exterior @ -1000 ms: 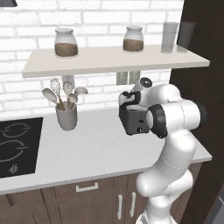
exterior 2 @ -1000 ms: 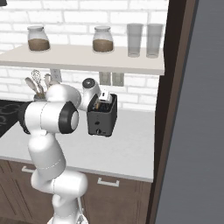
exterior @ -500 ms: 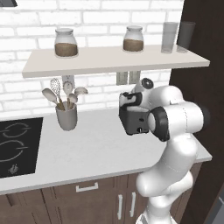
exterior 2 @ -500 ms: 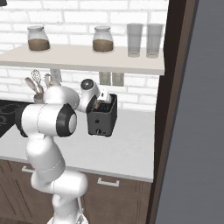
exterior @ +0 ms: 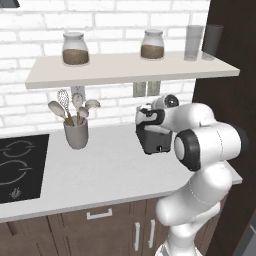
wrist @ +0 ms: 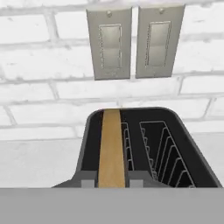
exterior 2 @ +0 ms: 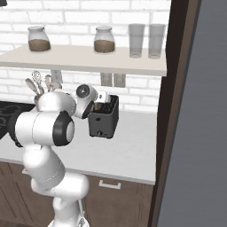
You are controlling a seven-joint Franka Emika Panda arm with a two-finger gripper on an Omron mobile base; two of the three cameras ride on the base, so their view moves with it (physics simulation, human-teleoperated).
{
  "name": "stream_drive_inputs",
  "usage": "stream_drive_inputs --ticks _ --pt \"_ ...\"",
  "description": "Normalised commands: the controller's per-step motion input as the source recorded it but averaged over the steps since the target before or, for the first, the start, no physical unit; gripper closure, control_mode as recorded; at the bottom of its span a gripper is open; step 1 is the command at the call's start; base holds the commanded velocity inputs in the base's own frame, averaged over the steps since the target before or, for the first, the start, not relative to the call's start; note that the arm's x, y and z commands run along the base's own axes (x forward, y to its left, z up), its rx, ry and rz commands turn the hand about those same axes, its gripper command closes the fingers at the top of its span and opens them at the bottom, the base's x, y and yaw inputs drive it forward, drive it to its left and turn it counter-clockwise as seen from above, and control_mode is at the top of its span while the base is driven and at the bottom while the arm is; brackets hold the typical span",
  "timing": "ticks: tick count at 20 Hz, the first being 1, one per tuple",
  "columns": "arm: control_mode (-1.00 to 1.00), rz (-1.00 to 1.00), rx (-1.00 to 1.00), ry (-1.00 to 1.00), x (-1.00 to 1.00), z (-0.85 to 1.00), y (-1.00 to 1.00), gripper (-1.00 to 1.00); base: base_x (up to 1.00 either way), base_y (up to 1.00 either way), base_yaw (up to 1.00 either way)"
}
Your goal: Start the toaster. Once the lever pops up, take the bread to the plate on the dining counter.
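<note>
Black and boxy, the toaster (exterior: 156,141) stands on the pale grey counter (exterior: 110,170) near the white brick wall (exterior: 115,22), just under two grey wall plates (wrist: 133,41). In the hand view the bread (wrist: 111,148) sits upright in the left slot, a golden-brown edge running front to back, while the right slot beside it shows only its wire cage. The gripper (wrist: 112,183) hangs right over the near end of the toaster with one grey fingertip (wrist: 89,183) on each side of the slice; the fingertips look pressed to the bread's two faces, so the hand seems clamped on the bread, though so little of the fingertips shows that the contact is not certain. In the left base view the white arm (exterior: 205,150) bends over from the right and the hand covers the toaster's top; the right base view shows the same hand above the slots, with a small light knob low on the toaster's front. A grey cup of utensils (exterior: 76,131) stands well to the left, beside a black hob (exterior: 20,167). On the shelf (exterior: 130,70) above are two jars (exterior: 75,48) and two glasses (exterior: 194,42)
</note>
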Motion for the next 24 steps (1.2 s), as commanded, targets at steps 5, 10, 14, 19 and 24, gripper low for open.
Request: stream_drive_inputs --ticks 5,10,14,19,24 --pt "-1.00 0.00 0.00 -0.14 -0.08 0.66 0.00 1.00 0.00 0.00 0.00" --pt "-1.00 0.00 0.00 -0.08 -0.27 0.44 0.00 1.00 0.00 0.00 0.00" --pt "-1.00 0.00 0.00 -0.01 -0.57 0.17 0.01 1.00 0.00 0.00 0.00" --pt "-1.00 0.00 0.00 -0.01 -0.52 0.35 0.00 1.00 0.00 0.00 0.00" --pt "-1.00 0.00 0.00 0.00 -0.69 0.43 0.03 1.00 0.00 0.00 0.00"
